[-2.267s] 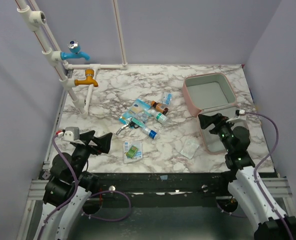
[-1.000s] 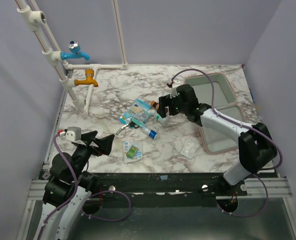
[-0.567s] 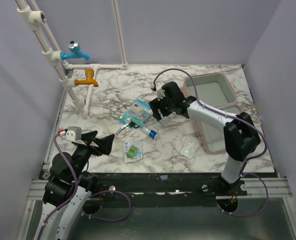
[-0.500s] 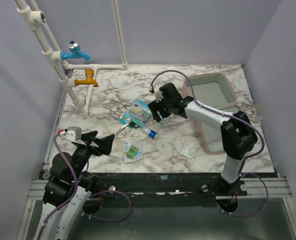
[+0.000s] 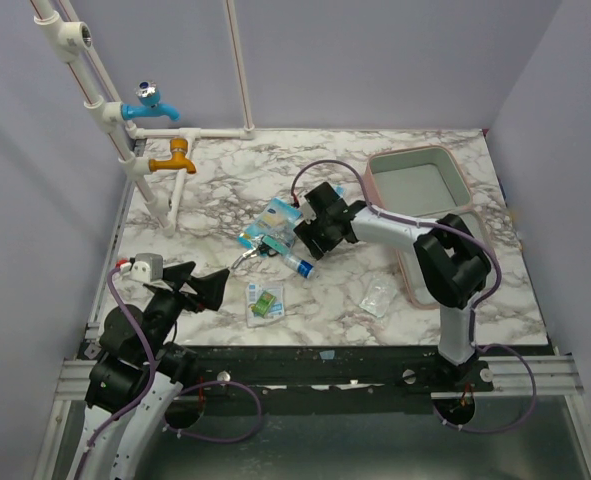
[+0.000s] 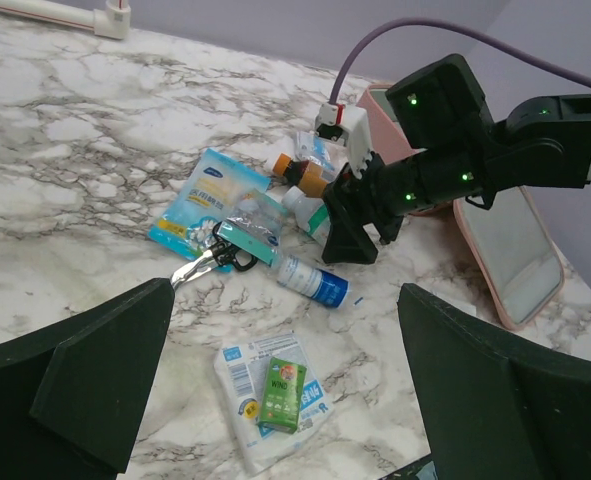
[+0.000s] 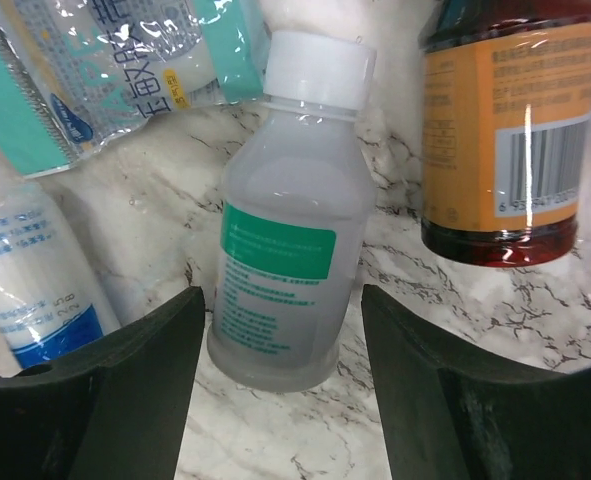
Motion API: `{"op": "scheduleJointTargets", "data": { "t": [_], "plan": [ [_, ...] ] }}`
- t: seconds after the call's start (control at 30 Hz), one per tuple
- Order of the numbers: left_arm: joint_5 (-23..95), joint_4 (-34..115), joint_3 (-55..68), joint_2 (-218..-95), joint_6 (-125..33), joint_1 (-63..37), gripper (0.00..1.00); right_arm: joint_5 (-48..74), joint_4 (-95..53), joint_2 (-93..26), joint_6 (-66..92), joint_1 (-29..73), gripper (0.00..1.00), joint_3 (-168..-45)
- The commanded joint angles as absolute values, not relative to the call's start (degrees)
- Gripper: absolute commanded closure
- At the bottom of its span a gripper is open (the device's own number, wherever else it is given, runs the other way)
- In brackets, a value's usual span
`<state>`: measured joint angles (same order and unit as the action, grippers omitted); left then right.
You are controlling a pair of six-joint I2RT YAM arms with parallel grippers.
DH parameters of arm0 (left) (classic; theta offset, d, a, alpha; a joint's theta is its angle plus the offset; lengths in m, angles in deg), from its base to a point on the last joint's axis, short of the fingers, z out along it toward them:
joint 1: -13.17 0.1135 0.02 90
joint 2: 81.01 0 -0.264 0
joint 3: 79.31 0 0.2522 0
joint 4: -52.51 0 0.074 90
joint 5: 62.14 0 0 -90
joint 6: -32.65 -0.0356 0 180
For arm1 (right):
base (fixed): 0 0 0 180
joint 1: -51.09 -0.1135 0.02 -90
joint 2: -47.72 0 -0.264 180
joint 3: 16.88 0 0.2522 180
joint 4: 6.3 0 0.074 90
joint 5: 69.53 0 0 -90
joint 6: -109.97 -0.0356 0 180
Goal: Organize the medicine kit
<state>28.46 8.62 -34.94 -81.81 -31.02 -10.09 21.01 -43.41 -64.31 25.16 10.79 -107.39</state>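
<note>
The kit (image 5: 420, 190) is laid open at the counter's (image 5: 225, 180) far right corner. The right arm is stretched leftward, the right gripper (image 6: 353, 238) set astride a bottle (image 7: 285, 270), jaws half open, seemingly not touching. The left gripper (image 5: 203, 283) is held wide open, empty.

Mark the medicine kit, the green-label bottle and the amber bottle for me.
medicine kit (image 5: 420, 190), top view, bare grey inside of its far half
green-label bottle (image 7: 280, 255), right wrist view, on its green label
amber bottle (image 7: 500, 130), right wrist view, on its orange label
</note>
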Motion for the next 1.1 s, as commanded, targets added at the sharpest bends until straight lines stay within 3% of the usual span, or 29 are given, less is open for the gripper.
{"op": "scheduleJointTargets", "data": {
  "t": [0.0,0.53,0.67,0.83,1.07],
  "plan": [
    [29.43,8.42,-34.88,-81.19,-31.77,-10.03,0.02,24.44,-44.26,-66.58,25.78,9.48,0.35,-109.21],
    [29.61,8.48,-34.96,-81.23,-31.95,-10.05,0.02,27.74,-39.79,-67.03,22.45,8.82,0.37,-110.03],
    [29.53,8.43,-34.94,-81.24,-31.95,-10.07,0.02,29.85,-39.83,-67.73,20.99,8.83,0.49,-111.19],
    [29.48,8.43,-34.96,-81.2,-31.95,-10.03,0.02,30.11,-39.47,-67.55,20.18,8.82,0.74,-111.27],
    [29.79,8.56,-34.98,-81.27,-31.95,-10.03,0.02,30.3,-39.42,-60.98,18.49,8.75,0.77,-109.21]
  ]
}}
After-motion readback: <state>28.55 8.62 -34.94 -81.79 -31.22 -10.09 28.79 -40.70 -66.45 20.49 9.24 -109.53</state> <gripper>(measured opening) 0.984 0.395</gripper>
